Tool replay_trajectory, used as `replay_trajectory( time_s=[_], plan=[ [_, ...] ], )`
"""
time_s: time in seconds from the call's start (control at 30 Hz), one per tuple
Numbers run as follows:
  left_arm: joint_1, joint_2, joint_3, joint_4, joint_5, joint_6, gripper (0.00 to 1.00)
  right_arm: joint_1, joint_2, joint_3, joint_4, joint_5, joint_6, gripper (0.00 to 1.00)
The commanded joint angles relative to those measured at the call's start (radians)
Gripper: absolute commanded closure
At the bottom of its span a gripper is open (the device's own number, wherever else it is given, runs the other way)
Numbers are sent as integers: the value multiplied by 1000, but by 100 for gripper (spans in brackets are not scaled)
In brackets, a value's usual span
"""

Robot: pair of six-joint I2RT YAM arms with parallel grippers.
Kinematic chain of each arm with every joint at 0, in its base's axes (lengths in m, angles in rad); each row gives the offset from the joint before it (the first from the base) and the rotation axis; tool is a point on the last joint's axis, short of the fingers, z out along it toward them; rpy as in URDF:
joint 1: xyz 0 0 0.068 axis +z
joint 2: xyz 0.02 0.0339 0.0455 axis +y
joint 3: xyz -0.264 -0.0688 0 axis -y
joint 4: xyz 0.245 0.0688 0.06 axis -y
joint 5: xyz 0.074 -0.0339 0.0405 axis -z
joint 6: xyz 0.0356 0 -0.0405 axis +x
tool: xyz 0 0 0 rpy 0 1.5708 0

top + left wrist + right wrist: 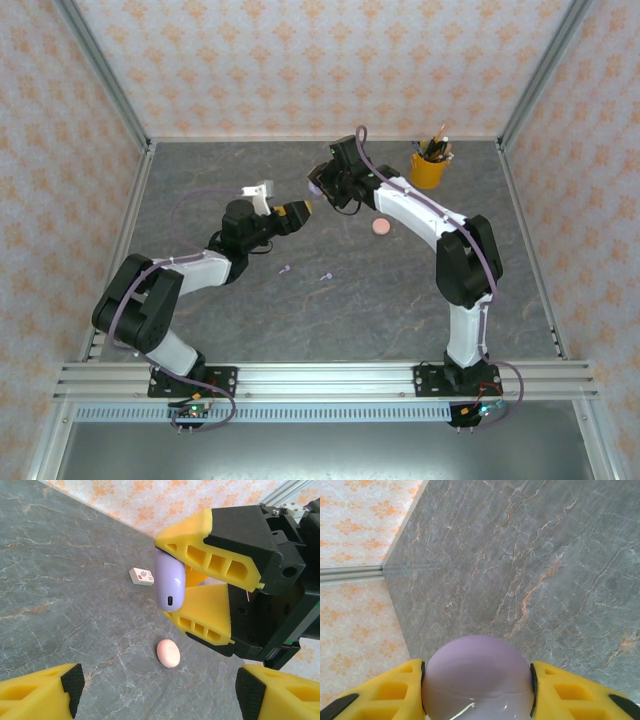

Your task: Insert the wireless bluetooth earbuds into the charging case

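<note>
Clamping the lilac charging case [169, 580] mid-air, the right end effector [477, 687] should hold it steady; the left end effector [160, 692] gapes empty facing that case, earbuds [285, 269] down on the table [200, 200] near it

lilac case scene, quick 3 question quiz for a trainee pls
1. True or false: the right gripper is shut on the lilac case.
2. What colour is the second case, lying on the table? A pink, B green, C black.
3. Fill in: the left gripper is ___.

Key: 1 true; 2 A; 3 open.
</note>
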Motion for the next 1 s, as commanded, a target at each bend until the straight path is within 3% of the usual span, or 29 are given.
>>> replay_trajectory(
  time_s=[0.0, 0.97],
  plan=[
    [-10, 28, 42, 87, -37, 4, 20, -3, -54, -26, 58, -27, 46, 57],
    [-31, 184, 156, 191, -98, -51, 34, -4, -119, -121, 136, -116, 108, 59]
  ],
)
